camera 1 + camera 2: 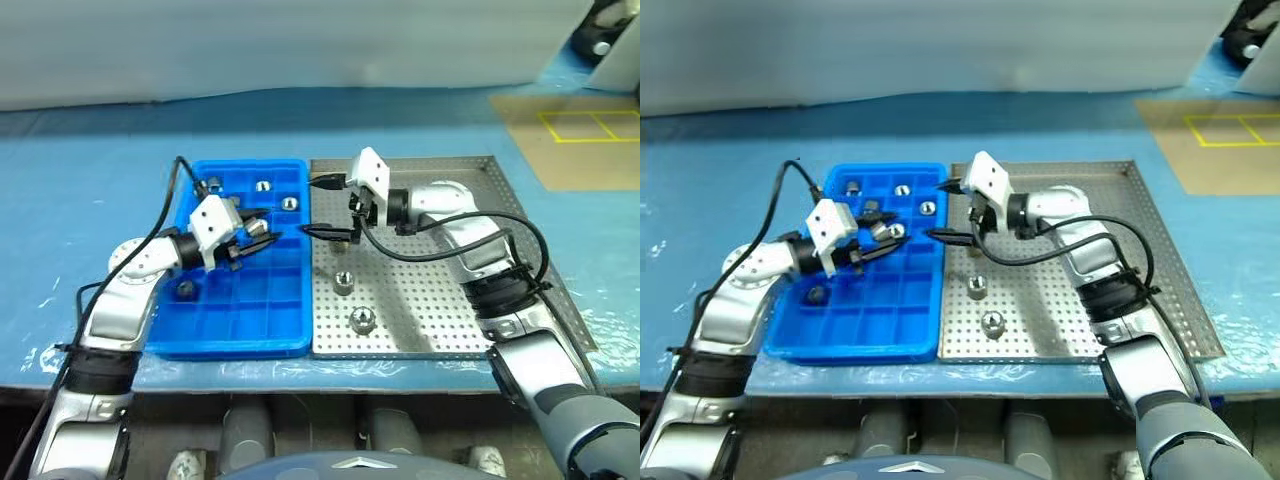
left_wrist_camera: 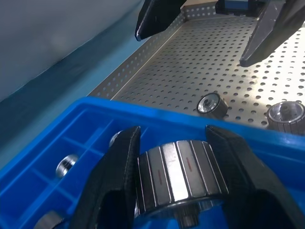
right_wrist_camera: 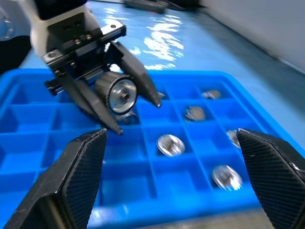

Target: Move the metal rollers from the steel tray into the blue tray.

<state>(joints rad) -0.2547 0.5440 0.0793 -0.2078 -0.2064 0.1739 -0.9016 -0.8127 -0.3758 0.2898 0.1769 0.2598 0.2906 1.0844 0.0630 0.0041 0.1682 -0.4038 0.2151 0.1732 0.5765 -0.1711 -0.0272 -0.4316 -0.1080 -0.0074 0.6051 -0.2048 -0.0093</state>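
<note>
The blue tray lies left of the steel tray, edge to edge. My left gripper hovers over the blue tray's middle compartments, shut on a shiny metal roller, which the right wrist view shows between those black fingers. My right gripper stands open and empty over the steel tray's left rim, pointing at the left gripper. Three rollers rest on the perforated floor. Several rollers sit in far compartments of the blue tray.
A dark roller lies in a left compartment of the blue tray. A black cable loops from each wrist. A cardboard sheet with yellow tape squares lies at the back right on the blue table cover.
</note>
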